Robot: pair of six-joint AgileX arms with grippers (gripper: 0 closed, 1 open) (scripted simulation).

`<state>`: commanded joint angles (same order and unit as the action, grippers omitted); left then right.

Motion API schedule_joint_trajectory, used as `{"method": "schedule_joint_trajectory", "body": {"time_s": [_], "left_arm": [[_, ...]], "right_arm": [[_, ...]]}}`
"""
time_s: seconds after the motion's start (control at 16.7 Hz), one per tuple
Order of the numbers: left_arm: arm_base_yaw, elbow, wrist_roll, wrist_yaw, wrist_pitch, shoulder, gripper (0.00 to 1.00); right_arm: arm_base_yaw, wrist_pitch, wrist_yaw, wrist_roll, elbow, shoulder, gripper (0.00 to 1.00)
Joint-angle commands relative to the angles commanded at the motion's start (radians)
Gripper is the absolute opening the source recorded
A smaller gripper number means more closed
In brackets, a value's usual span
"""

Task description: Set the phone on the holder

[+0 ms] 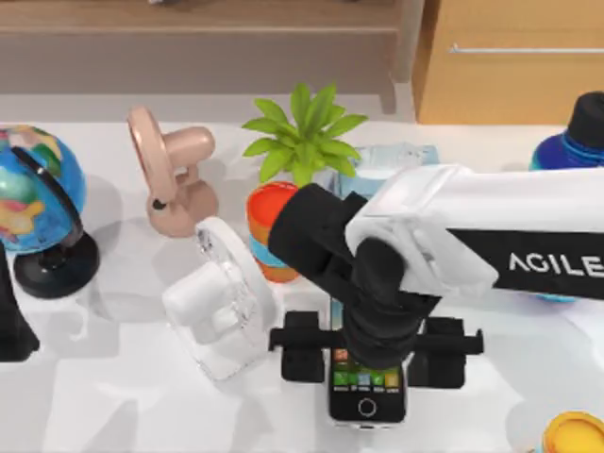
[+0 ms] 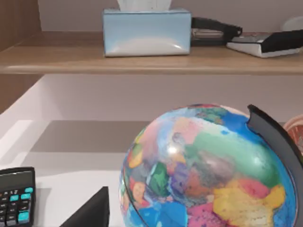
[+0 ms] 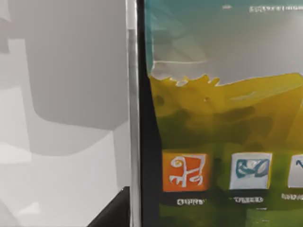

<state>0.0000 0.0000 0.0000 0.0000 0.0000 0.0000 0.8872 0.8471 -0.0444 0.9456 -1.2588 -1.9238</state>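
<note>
The phone (image 1: pixel 368 394) lies flat near the table's front edge, right of the middle, with its round home button facing the front. My right gripper (image 1: pixel 370 360) hangs directly over it, open. Its black fingers (image 1: pixel 302 355) stand on either side of the phone, wider than the phone's body. The right wrist view has the green-and-orange screen (image 3: pixel 213 118) very close, with app icons and the phone's left edge. A white fan (image 1: pixel 219 304) with a round ring stands just left of the phone. My left arm (image 1: pixel 11 326) stays parked at the table's left edge.
A pink fan is behind the white one. A potted plant (image 1: pixel 302 142) and an orange cup (image 1: pixel 269 226) sit behind the right arm. A globe (image 1: pixel 33 203) stands far left, a blue bottle (image 1: pixel 576 137) far right, and a yellow object (image 1: pixel 574 436) at the front right corner.
</note>
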Motion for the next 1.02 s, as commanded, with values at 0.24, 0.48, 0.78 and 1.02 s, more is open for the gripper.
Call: {"method": "schedule_joint_trajectory", "body": {"time_s": [0.24, 0.48, 0.78, 1.02], "left_arm": [[0.000, 0.000, 0.000, 0.000, 0.000, 0.000, 1.00], [0.000, 0.000, 0.000, 0.000, 0.000, 0.000, 1.00], [0.000, 0.000, 0.000, 0.000, 0.000, 0.000, 1.00], [0.000, 0.000, 0.000, 0.000, 0.000, 0.000, 1.00]], "right_arm": [[-0.124, -0.048, 0.020, -0.103, 0.019, 0.129, 0.00], [-0.307, -0.204, 0.111, -0.293, 0.004, 0.310, 0.00], [-0.637, -0.430, 0.359, -0.625, 0.026, 0.478, 0.00], [-0.971, -0.574, 0.621, -0.905, 0.102, 0.543, 0.00]]}}
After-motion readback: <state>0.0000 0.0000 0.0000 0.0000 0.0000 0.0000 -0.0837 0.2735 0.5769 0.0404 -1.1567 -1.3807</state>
